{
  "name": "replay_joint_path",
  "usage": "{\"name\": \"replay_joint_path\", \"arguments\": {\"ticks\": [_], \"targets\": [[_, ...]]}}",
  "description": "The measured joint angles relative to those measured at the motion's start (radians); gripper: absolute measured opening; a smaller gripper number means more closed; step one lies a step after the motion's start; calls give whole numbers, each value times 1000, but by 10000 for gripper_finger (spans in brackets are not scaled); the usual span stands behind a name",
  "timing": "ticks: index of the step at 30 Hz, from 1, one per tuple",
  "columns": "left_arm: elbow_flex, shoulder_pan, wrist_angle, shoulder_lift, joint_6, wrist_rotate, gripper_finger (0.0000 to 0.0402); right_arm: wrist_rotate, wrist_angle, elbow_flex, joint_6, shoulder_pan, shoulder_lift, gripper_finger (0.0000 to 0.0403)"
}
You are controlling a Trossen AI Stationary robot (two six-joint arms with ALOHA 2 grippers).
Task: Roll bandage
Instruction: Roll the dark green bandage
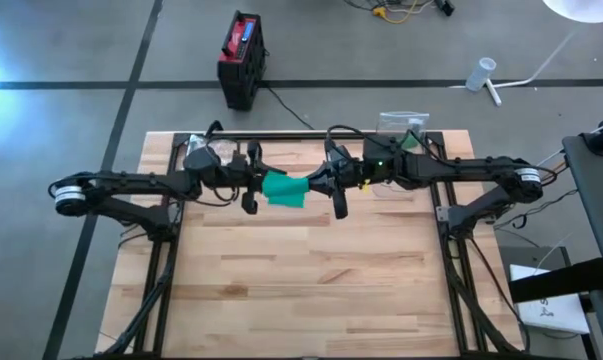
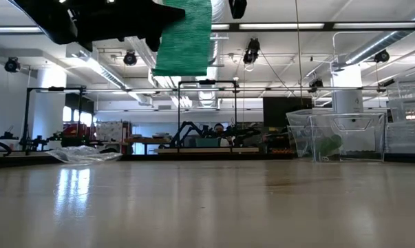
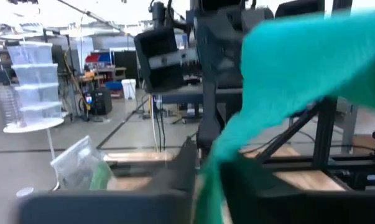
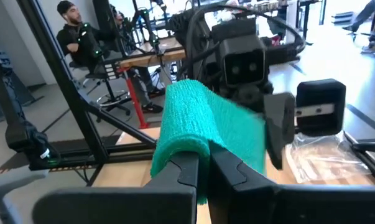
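- A green bandage with a ribbed, crepe-like weave is hanging in the air between the two arms, above the far half of the tabletop; one end is draping as a flat strip, the other is curving over dark fingers.
- The right claw is pinching the bandage with its fingers closed on the cloth, which is folding over them like a rounded hump.
- The left claw is sitting right at the bandage's other end, the cloth passing by its fingers; how far they are closed on it I cannot tell.
- In the low view the bandage is dangling well clear of the wood.
- A crumpled clear plastic bag is lying at the tabletop's far edge, and another clear plastic bag is standing at the other far corner; neither is touching the bandage.
- The tabletop is showing pale, jointed wood planks with a soft sheen, with a dark metal frame lying on top.
- A red and black box is sitting on the grey floor beyond the tabletop.
- A person is sitting in a chair in the workshop behind.
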Motion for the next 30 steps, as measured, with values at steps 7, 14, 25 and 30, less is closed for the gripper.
{"name": "replay_joint_path", "arguments": {"ticks": [7, 14, 25, 30], "targets": [[40, 0, 10, 8, 19, 0, 4, -19, -13, 0, 23, 6, 1, 3], [44, 0, 12, 5, 33, -31, 1, -94, 73, 6, 73, 15, -2, 3], [47, 27, 13, 0, 46, -138, 0, -80, 95, 6, 232, 19, -1, 3], [46, 28, 12, 3, 37, -162, 0, -10, 141, 5, 199, 19, -1, 3]]}}
